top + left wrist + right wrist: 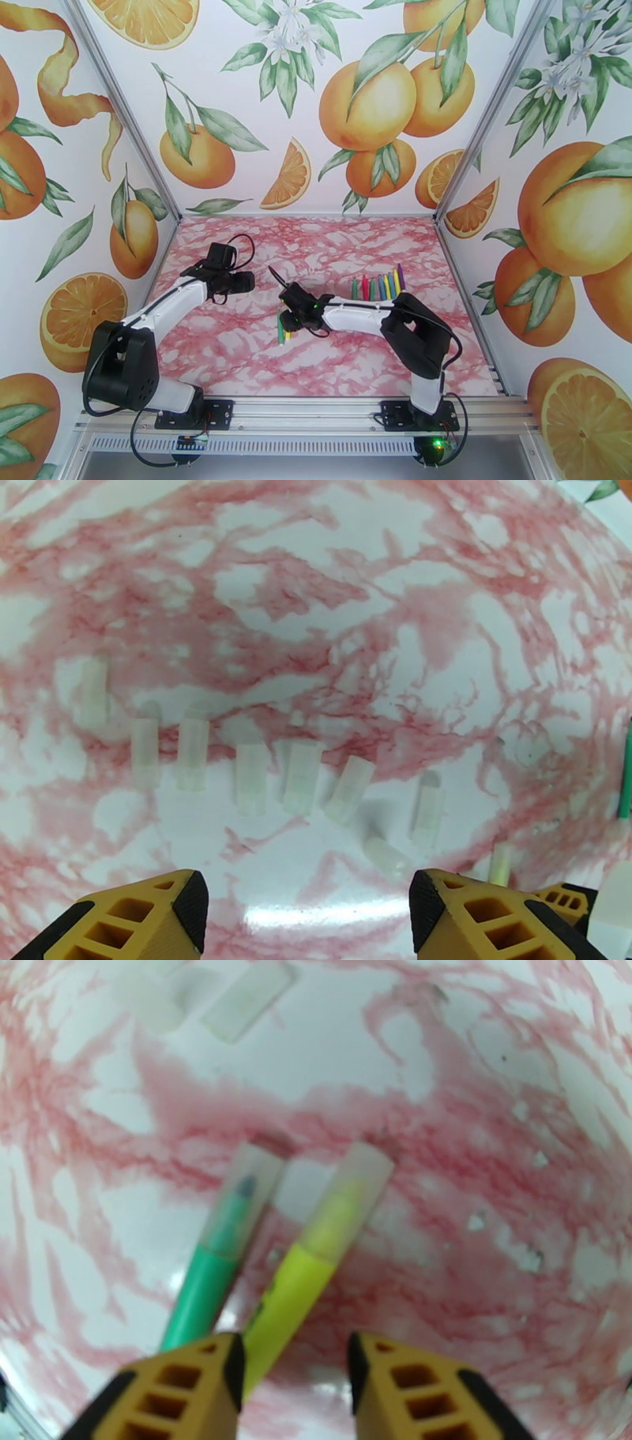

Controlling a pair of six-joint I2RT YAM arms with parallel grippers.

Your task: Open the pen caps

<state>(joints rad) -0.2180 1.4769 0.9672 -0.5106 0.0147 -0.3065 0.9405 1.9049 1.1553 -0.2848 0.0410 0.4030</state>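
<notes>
Several clear pen caps (253, 778) lie loose in a rough row on the pink marble table, just beyond my left gripper (304, 898), whose jaws stand open and empty. A green pen (207, 1284) and a yellow pen (304, 1276) lie side by side, each with a translucent cap (359, 1177) on its tip. My right gripper (296, 1363) hovers over their rear ends with its jaws apart; the yellow pen runs beside the left finger (189, 1390), not gripped. In the top view the left gripper (243, 282) is mid-left and the right gripper (288, 308) is at the centre, above both pens (282, 333).
A row of several coloured pens (379, 286) lies at the right rear of the table (237, 355), beside the right arm's elbow. A green pen (626, 772) shows at the left wrist view's right edge. Orange-print walls close in three sides.
</notes>
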